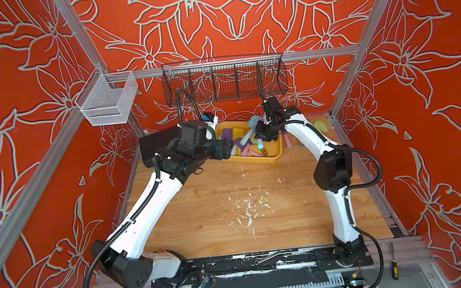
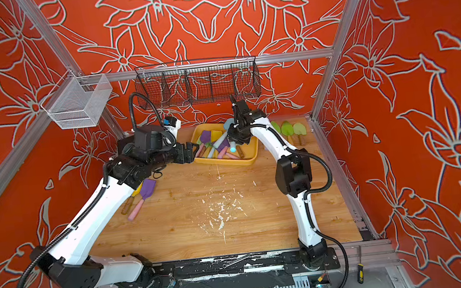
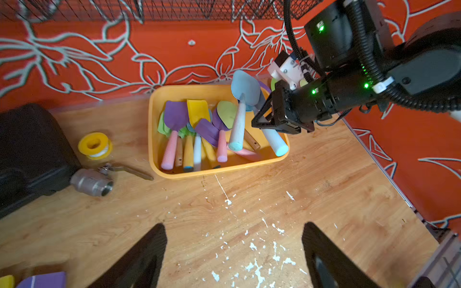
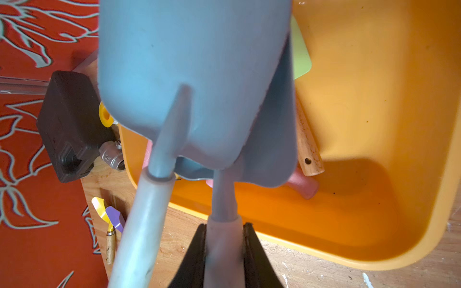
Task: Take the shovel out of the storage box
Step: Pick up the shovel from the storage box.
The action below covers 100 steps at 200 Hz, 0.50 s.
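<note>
Overlapping the held shovel lies another blue shovel

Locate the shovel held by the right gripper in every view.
Top view: shovel over the right half of the storage box.
Top view: same spot.
Left wrist: handle in the right gripper, over the box.
Right wrist: handle between fingers.
Shared landmark: the storage box.

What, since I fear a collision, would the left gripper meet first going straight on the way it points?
Likely the white-flecked wooden table, just short of the storage box. The left gripper hangs high, so depth is unclear; the box's near wall is possible.
</note>
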Each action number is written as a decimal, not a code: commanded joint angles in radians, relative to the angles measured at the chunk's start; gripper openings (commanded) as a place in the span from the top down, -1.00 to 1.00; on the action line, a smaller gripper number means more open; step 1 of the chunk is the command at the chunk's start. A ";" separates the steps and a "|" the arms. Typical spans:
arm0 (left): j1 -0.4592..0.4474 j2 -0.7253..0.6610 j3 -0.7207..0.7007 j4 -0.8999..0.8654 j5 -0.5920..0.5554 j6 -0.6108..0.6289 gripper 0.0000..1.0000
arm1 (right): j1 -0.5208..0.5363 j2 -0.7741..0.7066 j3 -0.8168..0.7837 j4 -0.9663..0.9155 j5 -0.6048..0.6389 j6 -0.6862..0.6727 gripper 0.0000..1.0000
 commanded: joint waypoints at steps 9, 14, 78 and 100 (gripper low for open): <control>-0.012 0.040 0.038 0.022 0.040 -0.014 -0.70 | -0.016 0.050 0.037 -0.047 -0.018 -0.030 1.00; -0.012 0.050 0.039 0.021 0.039 -0.009 -0.70 | -0.016 0.066 0.060 -0.070 -0.017 -0.037 1.00; -0.017 0.333 0.251 -0.133 0.042 -0.021 -0.57 | -0.018 0.212 0.268 -0.218 0.124 -0.162 1.00; -0.022 0.402 0.336 -0.166 0.055 -0.027 -0.53 | -0.016 0.383 0.553 -0.400 0.178 -0.213 1.00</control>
